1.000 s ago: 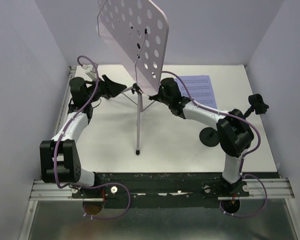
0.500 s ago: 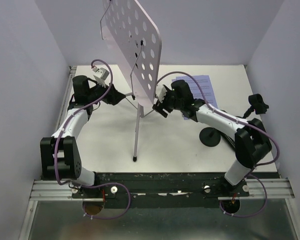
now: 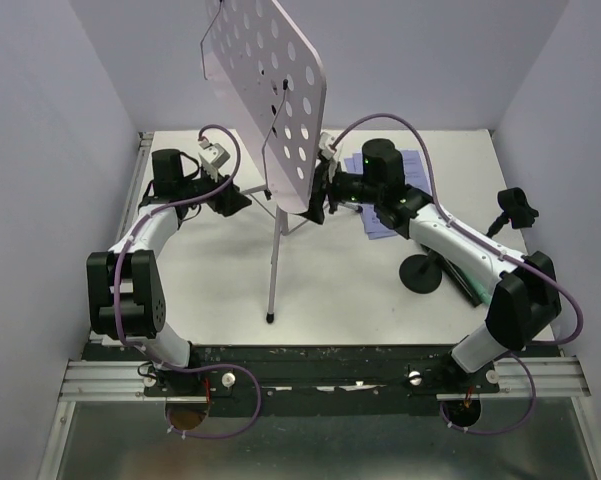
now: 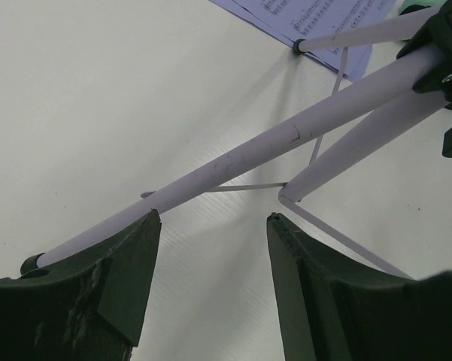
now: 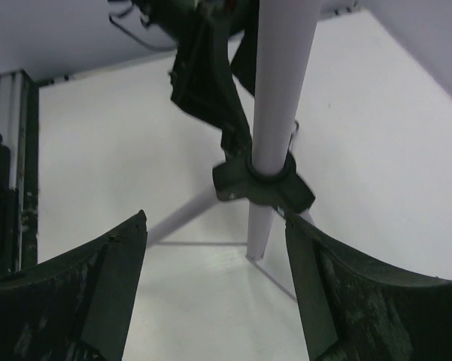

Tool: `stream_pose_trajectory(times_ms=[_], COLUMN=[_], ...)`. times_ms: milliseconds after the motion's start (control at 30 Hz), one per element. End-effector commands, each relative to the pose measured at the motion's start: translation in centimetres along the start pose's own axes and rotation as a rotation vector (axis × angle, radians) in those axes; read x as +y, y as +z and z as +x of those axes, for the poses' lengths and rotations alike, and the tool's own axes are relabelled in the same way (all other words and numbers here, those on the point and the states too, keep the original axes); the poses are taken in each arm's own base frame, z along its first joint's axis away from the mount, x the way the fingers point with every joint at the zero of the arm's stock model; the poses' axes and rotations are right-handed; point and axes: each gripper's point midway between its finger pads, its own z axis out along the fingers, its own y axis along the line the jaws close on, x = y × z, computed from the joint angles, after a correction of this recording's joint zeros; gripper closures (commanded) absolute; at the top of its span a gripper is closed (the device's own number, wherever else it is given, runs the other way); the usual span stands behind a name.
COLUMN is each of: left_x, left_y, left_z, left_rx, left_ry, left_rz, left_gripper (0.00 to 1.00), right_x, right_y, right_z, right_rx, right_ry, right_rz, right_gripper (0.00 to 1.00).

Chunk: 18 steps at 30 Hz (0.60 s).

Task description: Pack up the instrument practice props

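The silver metal tripod pole (image 4: 248,154) is showing a smooth, faintly scuffed finish above the matt white bench (image 4: 98,90) and pale lavender paper sheet-music pages (image 4: 323,15).

Right gripper (image 5: 214,226) fingers (image 5: 109,289) at 7 and 5 o'clock, dark, scuffed, spread wide, touching nothing. Silver tripod pole (image 5: 282,75) upright from 12 o'clock to centre, in the gap beyond the fingertips. Black collar (image 5: 263,186) rings pole at centre. One leg (image 5: 184,216) slants toward 8 o'clock, thin brace wire below. Left gripper (image 5: 210,90) at 11 o'clock, behind pole, jaw state unreadable. White table (image 5: 98,150) beneath. Metal rail (image 5: 7,135) at 9 o'clock.
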Motion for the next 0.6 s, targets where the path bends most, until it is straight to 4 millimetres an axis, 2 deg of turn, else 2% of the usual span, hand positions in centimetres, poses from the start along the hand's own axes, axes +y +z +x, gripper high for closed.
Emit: stream_pose_trajectory(times_ms=[0,67,167,433,567], left_x=[-0.7,-0.5,0.5,0.7,1.3], left_y=[0.0,0.5,1.2,2.8,3.1], left_z=[-0.8,-0.7,-0.4,0.1,-0.3], left_rx=[-0.015,-0.013,-0.005,0.015,0.002], left_ry=[0.084,0.088,0.099,0.115,0.103], left_rz=[0.079,0.086,0.067,0.082,0.067], left_gripper=[0.32,0.32,0.34,0.35,0.36], right_x=[0.6,0.5,0.4,-0.3,-2.0], right_y=[0.4,0.5,1.2,2.6,3.3], right_z=[-7.5,-9.1,-9.9,-10.1,-10.6], right_rx=[-0.206,-0.248,-0.252,-0.28,-0.304], right_ry=[0.068,0.082,0.088,0.121,0.12], right_rz=[-0.067,-0.075,-0.07,-0.013,0.113], right_gripper=[0.19,0.19,0.22,0.26,0.32])
